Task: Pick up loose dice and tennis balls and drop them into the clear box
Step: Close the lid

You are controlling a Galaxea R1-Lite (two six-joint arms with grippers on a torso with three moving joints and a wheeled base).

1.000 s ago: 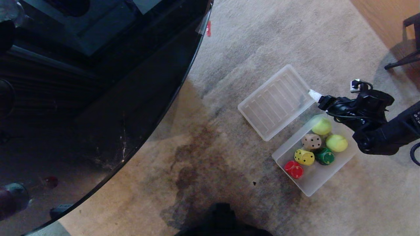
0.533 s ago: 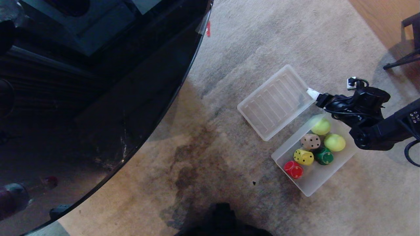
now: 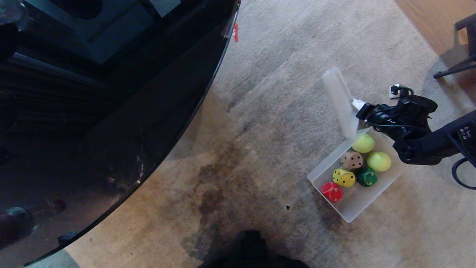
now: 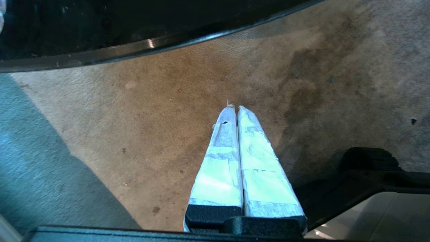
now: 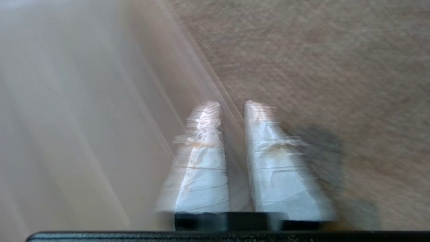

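Note:
The clear box (image 3: pixel 357 212) sits on the carpet at the right. Inside it lie the dice, red (image 3: pixel 333 191), yellow (image 3: pixel 344 177), beige (image 3: pixel 351 160) and dark green (image 3: pixel 366 176), and both tennis balls (image 3: pixel 363 143) (image 3: pixel 379 161). My right gripper (image 3: pixel 357 105) is at the box's far end, shut on the edge of the ribbed translucent lid (image 3: pixel 339 102), which stands tipped up on its side. In the right wrist view the lid (image 5: pixel 84 117) runs between the taped fingers of the right gripper (image 5: pixel 231 104). My left gripper (image 4: pixel 234 108) hangs shut and empty over stained carpet.
A glossy black table (image 3: pixel 111 93) fills the left side, its curved edge running diagonally. Black chair legs (image 3: pixel 457 67) stand on wood floor (image 3: pixel 427 18) at the far right. A dark stain (image 3: pixel 219 186) marks the carpet, and my dark base (image 3: pixel 253 249) shows at the near edge.
The right gripper closed on the lid's edge. The lid, which lay flat on the carpet beside the box, has swung up to stand on its side.

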